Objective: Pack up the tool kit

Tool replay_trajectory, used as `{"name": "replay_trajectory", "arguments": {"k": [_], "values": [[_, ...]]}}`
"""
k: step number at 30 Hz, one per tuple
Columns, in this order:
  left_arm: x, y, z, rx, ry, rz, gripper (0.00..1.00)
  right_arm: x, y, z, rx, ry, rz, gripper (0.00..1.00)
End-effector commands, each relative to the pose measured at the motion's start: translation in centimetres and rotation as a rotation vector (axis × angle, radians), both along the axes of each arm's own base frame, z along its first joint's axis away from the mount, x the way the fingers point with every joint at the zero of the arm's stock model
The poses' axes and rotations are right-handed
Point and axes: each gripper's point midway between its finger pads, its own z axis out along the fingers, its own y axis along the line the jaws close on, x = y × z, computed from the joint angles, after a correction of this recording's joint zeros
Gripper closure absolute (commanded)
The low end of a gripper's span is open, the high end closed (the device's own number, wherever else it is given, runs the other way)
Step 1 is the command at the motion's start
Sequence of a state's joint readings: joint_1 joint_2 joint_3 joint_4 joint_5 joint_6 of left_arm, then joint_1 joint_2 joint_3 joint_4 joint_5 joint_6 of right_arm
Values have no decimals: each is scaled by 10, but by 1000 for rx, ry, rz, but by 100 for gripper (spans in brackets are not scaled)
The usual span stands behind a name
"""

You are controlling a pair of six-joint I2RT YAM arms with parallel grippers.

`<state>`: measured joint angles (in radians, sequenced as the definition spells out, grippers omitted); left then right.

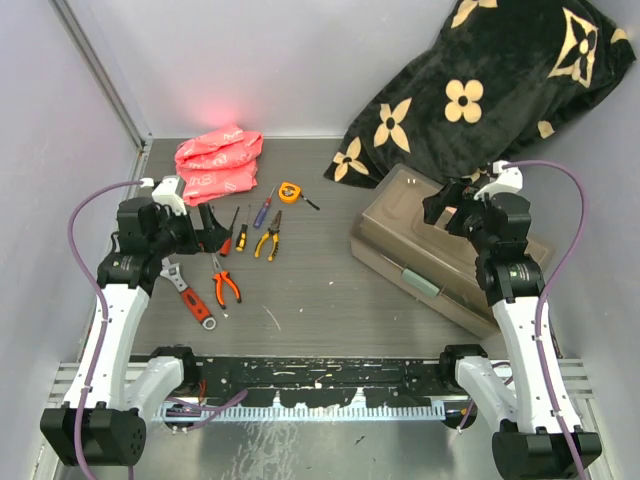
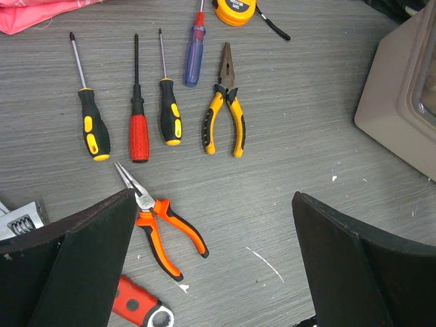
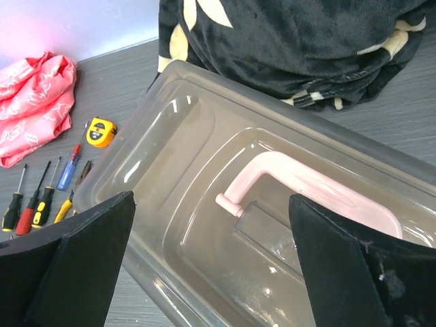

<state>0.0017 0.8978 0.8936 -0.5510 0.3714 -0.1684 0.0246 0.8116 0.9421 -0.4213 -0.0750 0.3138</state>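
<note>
Left pincer: my left gripper (image 2: 214,204) hangs with its jaws wide apart and nothing between them, above the loose tools.
Right pincer: my right gripper (image 3: 211,204) is also spread wide and empty, hovering right over the toolbox (image 3: 197,143).
Box position: it sits on the right half of the table (image 1: 320,310), well apart from the tools, with its far end by the black blanket (image 1: 490,80). The lid looks shut.
Box axis: the long side runs diagonally, far-left to near-right in the overhead view. The pale green handle (image 3: 306,180) lies flat along it.
Nearer arm: the right arm for the box, the left for every tool on the table.
Tools from the left pincer: the orange pliers (image 2: 167,231) are closest, just beside my left finger, and the red wrench (image 2: 139,306) is at the near edge. The screwdrivers (image 2: 138,126) and yellow pliers (image 2: 225,109) lie further out, handles toward me. The tape measure (image 2: 235,8) is beyond them.
Containers: the box is the only one, and I cannot tell through the cloudy lid what is in it. Every tool I see lies on the table.
Next call: I judge the lid must open first, so the right pincer's line down to the handle decides the move.
</note>
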Motion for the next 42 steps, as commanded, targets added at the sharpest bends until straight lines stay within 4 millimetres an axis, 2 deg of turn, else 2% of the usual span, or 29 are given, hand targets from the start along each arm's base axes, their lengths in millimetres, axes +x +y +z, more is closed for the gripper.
{"name": "replay_trajectory", "arguments": {"k": [1,5,12,16,19,20,24,28,32,37,42], "values": [[5,-5,15,-13,-62,-34,2,0,-1,18,6,-69,-12,0],[11,-17,31,-67,-70,-79,2,1,-15,24,-83,-27,-56,0],[35,-48,80,-158,-94,-158,2,16,-58,43,-193,97,-267,0],[48,-88,96,-176,-97,-254,2,14,-82,47,-243,161,-365,0],[54,-121,104,-200,-96,-325,2,3,-101,48,-231,201,-429,0],[61,-136,93,-201,-57,-351,2,-4,-110,47,-224,212,-463,0],[64,-178,89,-204,-43,-438,2,-39,-139,43,-239,247,-603,0],[66,-215,82,-193,-40,-510,2,-72,-153,36,-263,270,-714,0],[75,-243,78,-203,-30,-549,2,-96,-151,26,-220,268,-767,0],[84,-270,81,-241,-30,-585,2,-110,-143,7,-154,271,-775,0],[76,-303,77,-250,-16,-646,2,-123,-144,-2,-137,287,-818,0]]}}
